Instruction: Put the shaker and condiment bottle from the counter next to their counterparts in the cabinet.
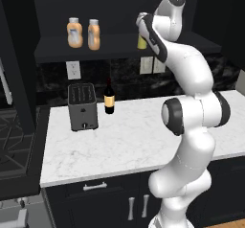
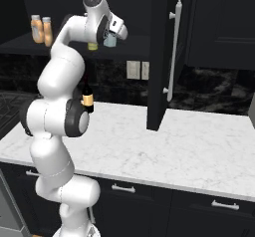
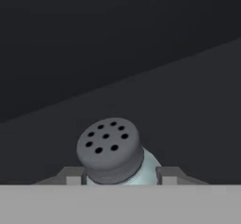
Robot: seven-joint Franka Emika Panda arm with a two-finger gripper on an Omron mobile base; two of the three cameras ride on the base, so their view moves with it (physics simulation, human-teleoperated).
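The pale blue shaker (image 3: 117, 159) — round grey cap pierced with holes — sits clamped between the gripper (image 3: 120, 176) fingers, up at the dark cabinet (image 1: 119, 47) shelf, beside a yellow-green shaker (image 2: 92, 46). Two orange squeeze bottles (image 1: 74, 32) stand further along the shelf.

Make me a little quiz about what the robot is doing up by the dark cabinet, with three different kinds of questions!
1. True or false: the two orange bottles stand side by side on the cabinet shelf.
2. What do the fingers hold? A) wine bottle B) blue-grey shaker C) toaster
3. Fill in: the wine bottle stands on the counter next to the ____.

Key:
1. True.
2. B: the shaker sits between the fingers, near the yellow-green shaker.
3. Toaster.
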